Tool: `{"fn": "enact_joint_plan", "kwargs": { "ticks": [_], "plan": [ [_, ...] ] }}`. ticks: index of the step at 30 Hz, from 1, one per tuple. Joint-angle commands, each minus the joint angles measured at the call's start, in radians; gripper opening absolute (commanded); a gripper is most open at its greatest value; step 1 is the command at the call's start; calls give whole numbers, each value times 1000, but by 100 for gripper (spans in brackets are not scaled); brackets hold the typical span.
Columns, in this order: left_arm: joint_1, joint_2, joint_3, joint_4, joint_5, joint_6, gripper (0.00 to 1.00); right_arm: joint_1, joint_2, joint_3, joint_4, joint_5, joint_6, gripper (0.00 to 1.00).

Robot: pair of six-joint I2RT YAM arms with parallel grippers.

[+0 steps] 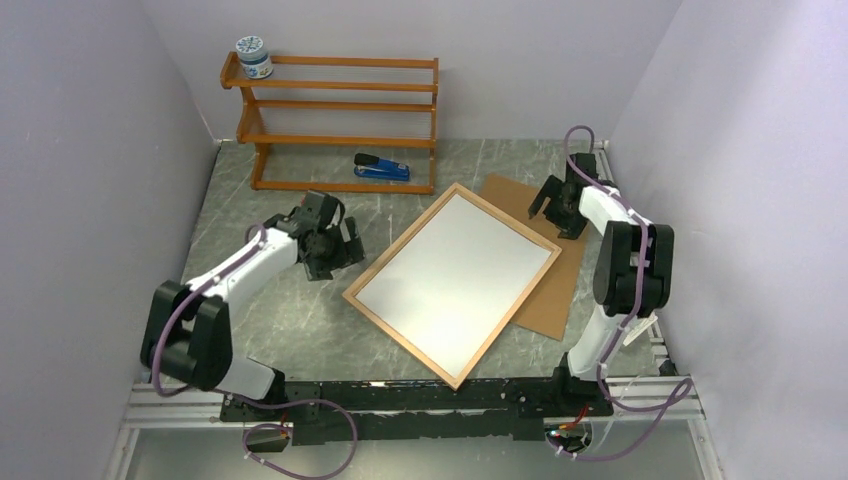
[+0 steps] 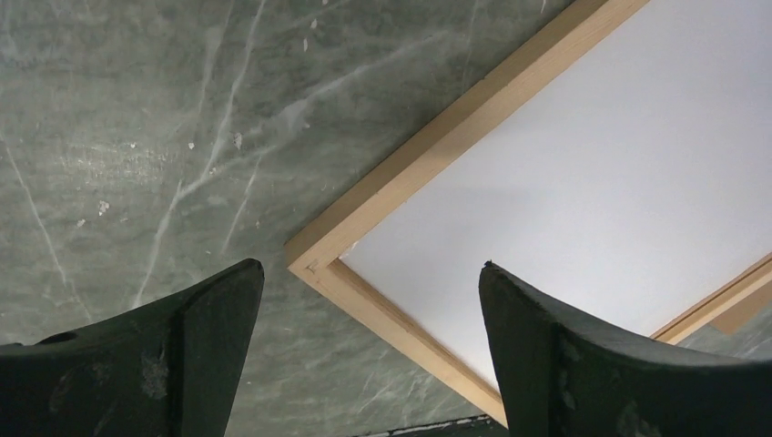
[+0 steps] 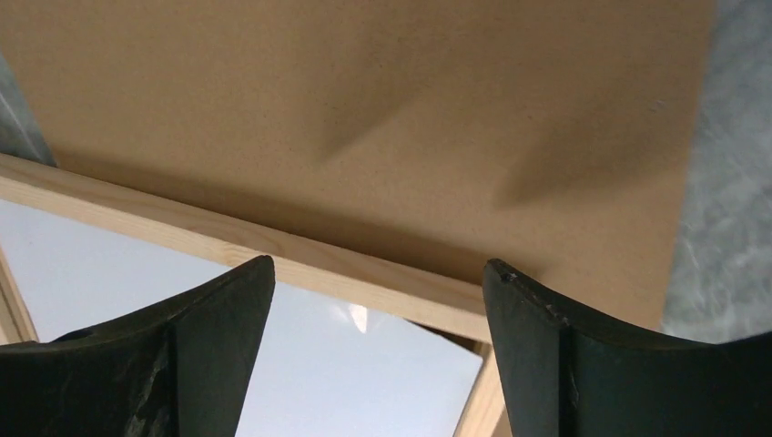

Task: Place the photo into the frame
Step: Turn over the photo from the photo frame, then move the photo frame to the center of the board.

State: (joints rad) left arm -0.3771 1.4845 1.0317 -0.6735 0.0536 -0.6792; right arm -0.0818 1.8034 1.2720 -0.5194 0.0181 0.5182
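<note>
The frame (image 1: 402, 240) of light wood lies flat and slanted in the middle of the table. Inside it lies the photo (image 1: 455, 280), with only a plain white side showing. My left gripper (image 1: 345, 250) hovers open just off the frame's left side. In the left wrist view its open jaws (image 2: 371, 265) straddle the frame's corner (image 2: 455, 127), and the photo (image 2: 583, 182) lies beyond. My right gripper (image 1: 552, 212) hangs open over the frame's far right corner. Its wrist view shows the gripper (image 3: 378, 264) empty above the frame's rail (image 3: 273, 255) and the photo's corner (image 3: 346, 382).
A flat brown backing board (image 1: 550, 295) lies partly under the frame's right side (image 3: 364, 109). An orange-brown shelf rack (image 1: 340, 100) stands at the back with a jar (image 1: 253, 57) on top. A blue stapler (image 1: 381, 167) lies inside the rack. Walls close in on both sides.
</note>
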Motion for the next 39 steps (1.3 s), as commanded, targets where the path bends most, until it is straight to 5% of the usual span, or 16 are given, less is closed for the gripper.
{"fn": "enact_joint_plan", "kwargs": {
  "ticks": [1,12,21,29,39],
  "plan": [
    [4,-103,-131,165,19,-87,94,-1,55,42,17,-118,-54,88],
    [4,-131,-300,279,107,-179,94,-1,44,-51,73,-282,-8,86],
    [20,-70,-287,282,143,-202,94,3,0,-126,99,-364,24,85],
    [186,-48,-183,222,102,-117,94,51,-32,-234,133,-489,69,85],
    [450,46,-119,173,194,-4,94,290,-51,-346,265,-547,183,85]
  ]
}}
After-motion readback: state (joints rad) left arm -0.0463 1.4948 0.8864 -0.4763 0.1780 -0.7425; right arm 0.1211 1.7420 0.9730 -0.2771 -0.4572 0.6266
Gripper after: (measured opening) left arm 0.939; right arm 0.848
